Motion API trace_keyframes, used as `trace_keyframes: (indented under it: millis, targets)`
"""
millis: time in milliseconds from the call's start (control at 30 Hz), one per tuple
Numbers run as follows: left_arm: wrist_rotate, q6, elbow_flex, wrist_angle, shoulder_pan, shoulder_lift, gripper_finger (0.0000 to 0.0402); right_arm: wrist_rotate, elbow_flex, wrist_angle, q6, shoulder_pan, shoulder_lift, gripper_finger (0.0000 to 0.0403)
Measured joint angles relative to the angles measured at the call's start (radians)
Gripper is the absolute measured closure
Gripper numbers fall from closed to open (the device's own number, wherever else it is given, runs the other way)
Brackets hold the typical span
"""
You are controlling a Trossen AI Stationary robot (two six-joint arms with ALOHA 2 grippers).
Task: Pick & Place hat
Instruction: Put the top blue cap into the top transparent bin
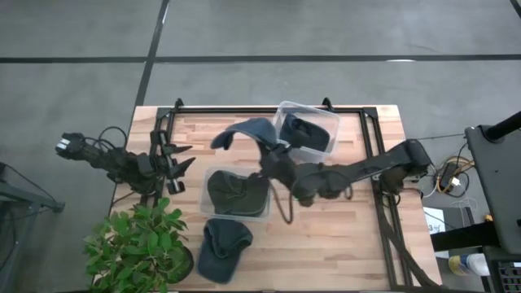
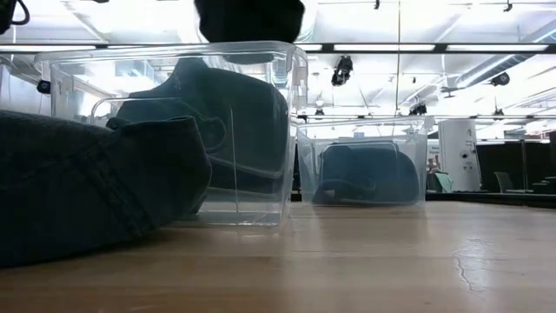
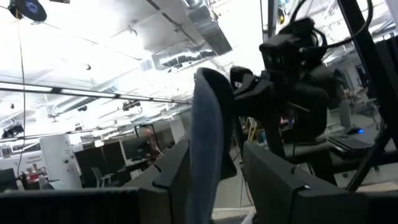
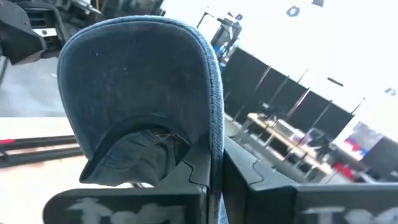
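High view shows the right hand [image 1: 273,159] pinching a blue cap [image 1: 248,133] by its brim, at twelve o'clock from the near bin [image 1: 236,195]. Such a thin grip may slip, so the cap could fall outside. Left hand [image 1: 175,159] waits spread at nine o'clock.

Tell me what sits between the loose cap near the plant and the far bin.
In the high view, a clear bin holding a dark cap sits between the loose cap and the far bin.

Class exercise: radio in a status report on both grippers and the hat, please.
Right gripper shut on blue cap, lifted above the table. Left gripper open, waiting at left edge. Both clear bins already hold caps.
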Motion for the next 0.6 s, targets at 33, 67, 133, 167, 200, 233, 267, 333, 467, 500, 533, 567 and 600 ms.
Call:
trace_keyframes:
  millis: [33,67,133,167,200,233,267,333,467,500,533,567,600]
  targets:
    - [0.0,0.007,0.0,0.001,0.0,0.007,0.0259,-0.001,0.024,0.025,-0.032,-0.006,0.027,0.0391]
    - [-0.002,0.013,0.0,0.001,0.001,0.012,0.0259,-0.009,0.048,0.031,-0.051,-0.01,0.051,0.0391]
    - [-0.011,0.014,0.0,0.003,0.002,0.024,0.0259,-0.041,0.097,0.03,-0.066,-0.018,0.094,0.0391]
    - [-0.02,0.014,0.0,0.003,0.002,0.028,0.0259,-0.056,0.119,0.029,-0.066,-0.02,0.111,0.0391]
    - [-0.025,0.014,0.0,0.004,0.002,0.032,0.0259,-0.065,0.14,0.026,-0.071,-0.021,0.129,0.039]
    - [-0.032,0.014,0.0,0.004,0.002,0.034,0.0259,-0.07,0.164,0.026,-0.078,-0.022,0.146,0.039]
    - [-0.051,0.014,0.0,0.005,0.002,0.034,0.0259,-0.072,0.185,0.026,-0.092,-0.022,0.162,0.039]
    - [-0.092,0.015,0.0,0.006,0.002,0.034,0.0259,-0.072,0.221,0.023,-0.118,-0.02,0.186,0.039]
    - [-0.129,0.015,0.0,0.011,0.003,0.033,0.0259,-0.073,0.29,0.013,-0.137,-0.015,0.225,0.039]
    - [-0.129,0.015,0.0,0.022,0.003,0.033,0.0259,-0.072,0.306,-0.004,-0.136,-0.015,0.231,0.039]
    - [-0.13,0.015,0.0,0.028,0.003,0.033,0.026,-0.071,0.32,-0.024,-0.132,-0.015,0.236,0.039]
    - [-0.131,0.013,0.0,0.03,0.003,0.033,0.0263,-0.07,0.329,-0.049,-0.121,-0.015,0.237,0.039]
    - [-0.132,0.01,0.0,0.03,0.003,0.033,0.0268,-0.07,0.334,-0.075,-0.104,-0.015,0.237,0.039]
